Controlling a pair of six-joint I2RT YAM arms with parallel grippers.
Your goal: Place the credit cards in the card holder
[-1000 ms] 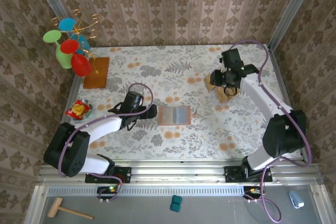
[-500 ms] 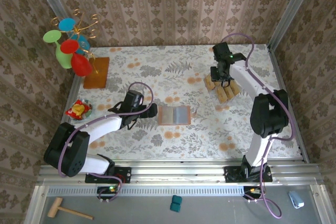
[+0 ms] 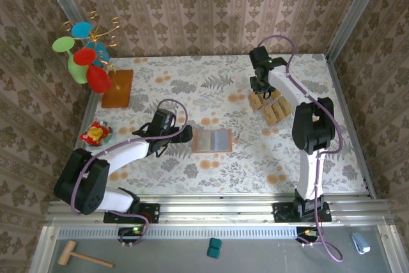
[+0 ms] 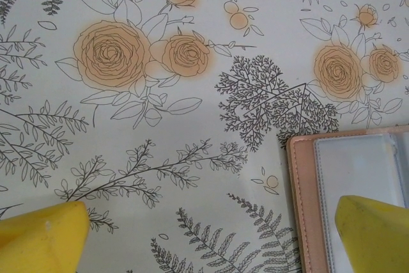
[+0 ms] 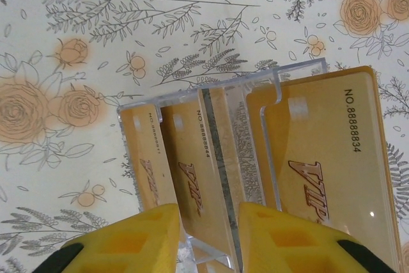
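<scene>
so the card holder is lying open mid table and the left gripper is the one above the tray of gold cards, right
Not quite: the right gripper is the one above the clear tray of credit cards, as the right wrist view shows. The card holder does lie open mid table.

Orange-brown board point(image 3: 117, 88), colourful ornament point(image 3: 86, 55), red-yellow toy point(image 3: 96, 133)

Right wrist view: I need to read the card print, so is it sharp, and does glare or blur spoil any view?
Right wrist: evenly lit, sharp; the number on the rightmost of the credit cards reads clearly, the clear tray walls partly cover the middle ones. Left wrist: crisp, pale sheen on the card holder sleeve. Top external: soft even light, print too small to read.
</scene>
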